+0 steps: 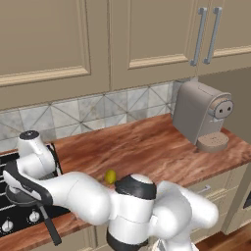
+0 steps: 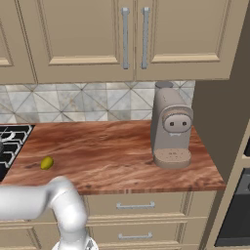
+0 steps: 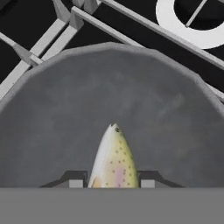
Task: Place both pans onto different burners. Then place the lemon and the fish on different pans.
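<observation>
Held the fish [image 3: 113, 159] between narrowed jaws, poised over the grey pan [image 3: 52, 113] on the hob [image 3: 131, 30]. Probably next: release there, then fetch the lemon [image 2: 46, 163] from the bench [image 2: 122, 151].

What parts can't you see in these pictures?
- Fish: its tail end is cut off behind the grey band in the hand view.
- Grey pan: handle and near rim run off that view's edges.
- Hob: mostly hidden by the white arm in the left base view; cut by the edge in the right base view.
</observation>
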Controlling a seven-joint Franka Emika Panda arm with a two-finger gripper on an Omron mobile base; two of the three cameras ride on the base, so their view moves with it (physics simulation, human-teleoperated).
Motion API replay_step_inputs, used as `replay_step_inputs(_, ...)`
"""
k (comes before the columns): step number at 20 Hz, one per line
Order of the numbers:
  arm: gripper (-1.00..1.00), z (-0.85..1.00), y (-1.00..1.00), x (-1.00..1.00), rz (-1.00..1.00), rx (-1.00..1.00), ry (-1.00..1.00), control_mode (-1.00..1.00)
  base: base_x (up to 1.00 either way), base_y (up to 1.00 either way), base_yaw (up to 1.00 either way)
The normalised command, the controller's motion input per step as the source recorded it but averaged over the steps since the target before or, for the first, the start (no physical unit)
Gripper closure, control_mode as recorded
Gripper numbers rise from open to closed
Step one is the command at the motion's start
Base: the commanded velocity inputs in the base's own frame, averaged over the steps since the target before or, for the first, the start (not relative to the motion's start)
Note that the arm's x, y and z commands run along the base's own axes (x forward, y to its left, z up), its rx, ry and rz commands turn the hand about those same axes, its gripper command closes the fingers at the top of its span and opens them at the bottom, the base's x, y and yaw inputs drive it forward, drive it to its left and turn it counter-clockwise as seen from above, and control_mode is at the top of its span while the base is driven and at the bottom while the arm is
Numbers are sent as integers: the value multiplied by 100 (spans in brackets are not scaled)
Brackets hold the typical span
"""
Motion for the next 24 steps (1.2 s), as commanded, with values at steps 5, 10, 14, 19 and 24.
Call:
replay_step_inputs(5,100,-21,26,20,0,-5,6,-100,0,0,0)
replay_step_inputs(10,100,-22,22,17,0,-5,6,-100,0,0,0)
replay_step_inputs(14,-100,-18,21,10,0,-5,7,-100,0,0,0)
replay_step_inputs(19,-100,0,4,0,0,-1,3,-100,0,0,0)
replay_step_inputs(24,-100,0,0,-14,0,0,0,-100,0,0,0)
